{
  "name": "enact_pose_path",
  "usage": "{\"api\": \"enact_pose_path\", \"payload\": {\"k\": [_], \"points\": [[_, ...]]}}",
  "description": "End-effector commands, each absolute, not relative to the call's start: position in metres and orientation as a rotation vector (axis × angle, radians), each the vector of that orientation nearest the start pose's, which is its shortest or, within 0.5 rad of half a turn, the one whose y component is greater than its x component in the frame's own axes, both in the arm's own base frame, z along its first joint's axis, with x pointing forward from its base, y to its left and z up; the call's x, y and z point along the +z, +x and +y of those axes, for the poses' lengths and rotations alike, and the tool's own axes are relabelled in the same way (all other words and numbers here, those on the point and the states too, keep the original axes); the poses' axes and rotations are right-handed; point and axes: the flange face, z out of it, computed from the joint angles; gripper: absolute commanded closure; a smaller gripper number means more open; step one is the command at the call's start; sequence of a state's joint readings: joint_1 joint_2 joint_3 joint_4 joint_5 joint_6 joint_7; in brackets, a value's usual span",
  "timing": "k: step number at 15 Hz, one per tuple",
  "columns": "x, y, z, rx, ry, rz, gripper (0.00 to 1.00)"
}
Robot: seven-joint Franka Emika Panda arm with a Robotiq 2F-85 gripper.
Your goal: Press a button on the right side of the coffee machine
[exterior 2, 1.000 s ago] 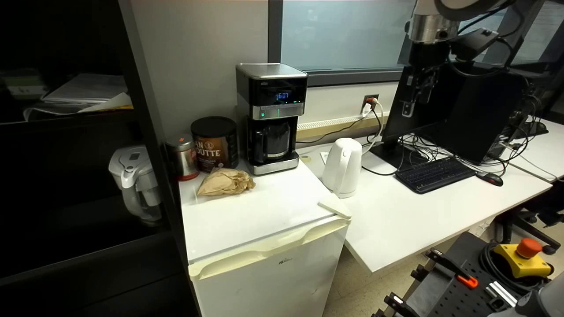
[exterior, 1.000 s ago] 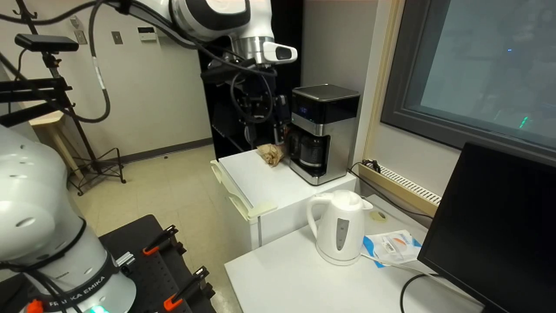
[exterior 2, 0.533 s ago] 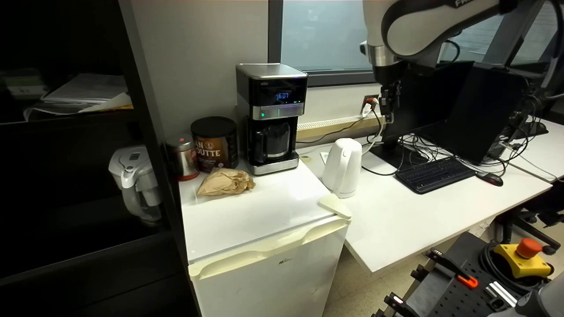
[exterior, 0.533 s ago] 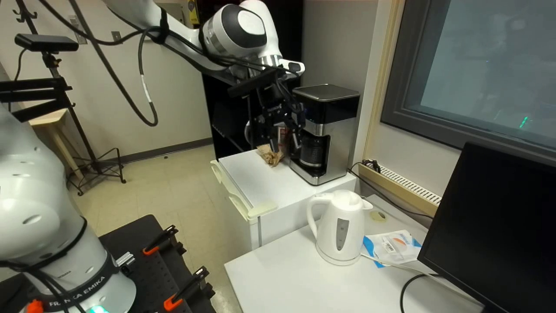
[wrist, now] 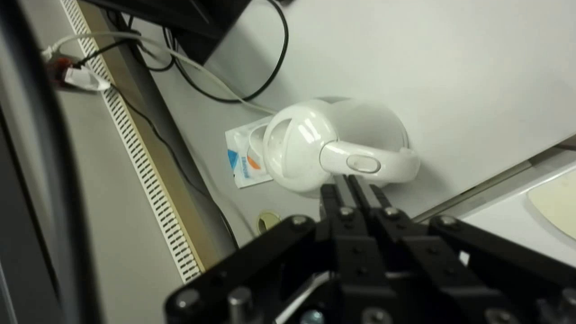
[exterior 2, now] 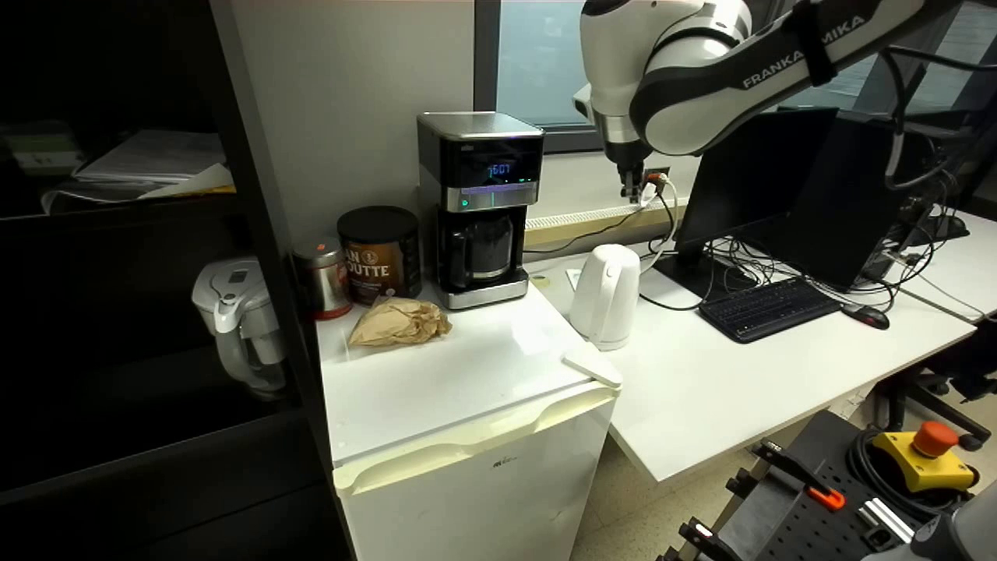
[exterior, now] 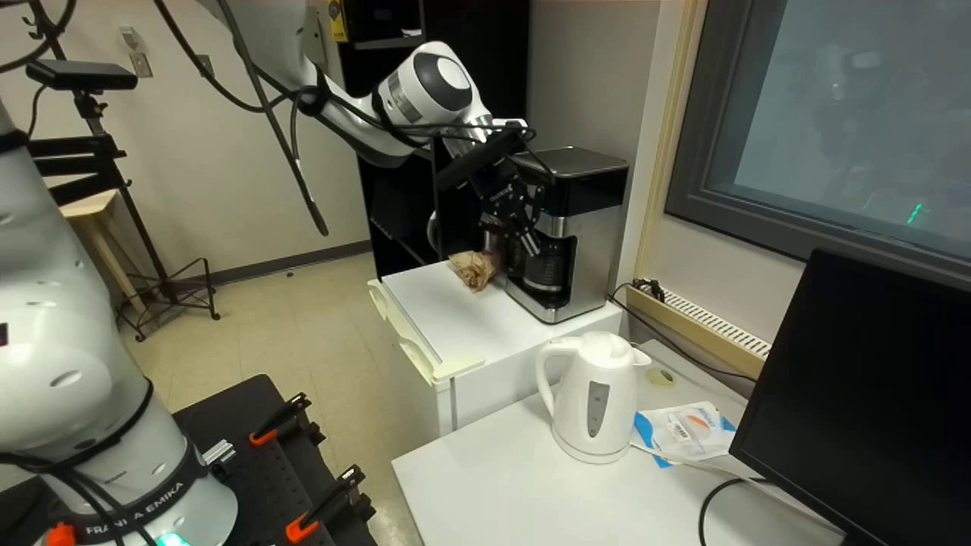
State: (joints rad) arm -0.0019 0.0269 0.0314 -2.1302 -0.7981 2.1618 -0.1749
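The coffee machine [exterior 2: 492, 195] stands on the white fridge top, with a blue display [exterior 2: 498, 170] and small green lights on its front. Its single buttons are too small to make out. In an exterior view my gripper [exterior 2: 629, 198] hangs to the right of the machine, apart from it in the picture. From another angle the gripper [exterior: 533, 248] covers part of the coffee machine's [exterior: 595, 250] front. In the wrist view the gripper [wrist: 346, 175] is shut with nothing between its fingers, above the kettle; the machine is out of that view.
A white kettle [exterior 2: 604, 296] stands on the desk below the gripper. A paper bag [exterior 2: 399, 321] and a coffee tin [exterior 2: 378, 255] sit beside the machine. A monitor [exterior: 872, 379] rises at the desk's back. A power cord [wrist: 166, 144] runs along the wall heater.
The arm has swung toward the coffee machine, moving left past the monitor in an exterior view. The gripper has tilted, and its jaws have gone from open to shut.
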Motion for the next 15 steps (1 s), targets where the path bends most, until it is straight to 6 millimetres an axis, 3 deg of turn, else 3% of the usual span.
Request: {"api": "enact_pose_path", "payload": {"k": [1,8,15], "points": [[0.401,0.574,0.005,0.108,2.336,0.885,1.00],[0.393,0.588,0.032,0.408,2.316,1.038,1.00],[0.382,0.602,0.048,0.546,2.237,1.140,1.00]]}}
